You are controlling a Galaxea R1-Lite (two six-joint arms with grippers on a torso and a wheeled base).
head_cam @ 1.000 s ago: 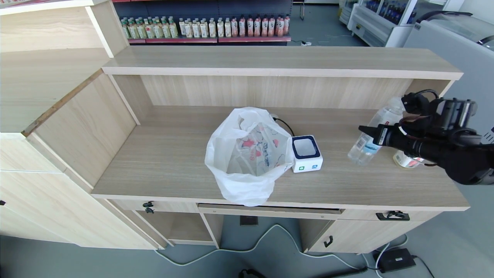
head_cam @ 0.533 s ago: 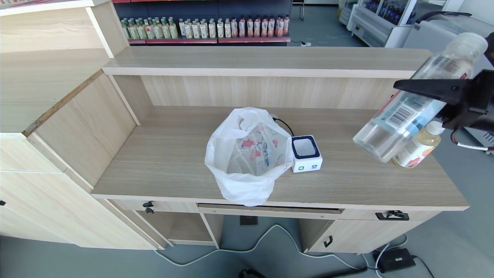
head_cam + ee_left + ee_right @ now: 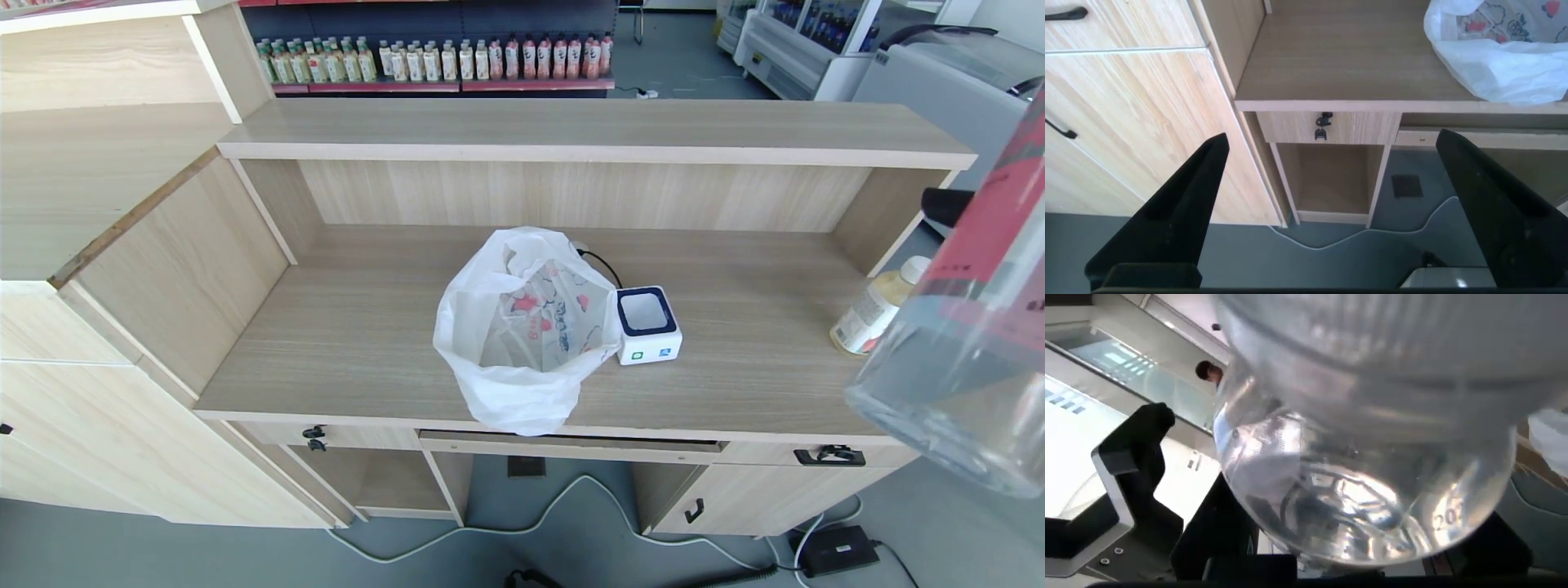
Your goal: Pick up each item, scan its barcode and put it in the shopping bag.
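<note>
The left tool (image 3: 1333, 140) hangs well to the left of the barcode scanner (image 3: 647, 324), off the front edge of the worktop (image 3: 367, 343). Its fingers are spread wide with nothing between them.

The white shopping bag (image 3: 522, 327) stands touching the scanner's left side, mouth open upward. The scanner itself is a small white box with a dark-rimmed window facing up.

To the scanner's right, near the worktop's right end, stands a small bottle of yellowish drink (image 3: 878, 306), upright and untouched.

Further right than that is the water bottle (image 3: 971, 327), held up off the worktop. It is in the right tool (image 3: 1339, 482), which looks pinched around the body. One black finger (image 3: 1131, 486) shows beside the bottle, while the other is hidden behind it, so the grip is judged rather than plainly seen.

The bottle's long axis is tilted, with the rounded base low and turned toward the scanner's side and the neck end rising away. It is clear plastic with water inside and a red label band round the middle. No barcode shows on the faces in view.

The coming move turns on this: the scanner lies to the bottle's left and below it. The right arm already carries the bottle, so it would likely travel leftward and roll the barcode down toward the window.
</note>
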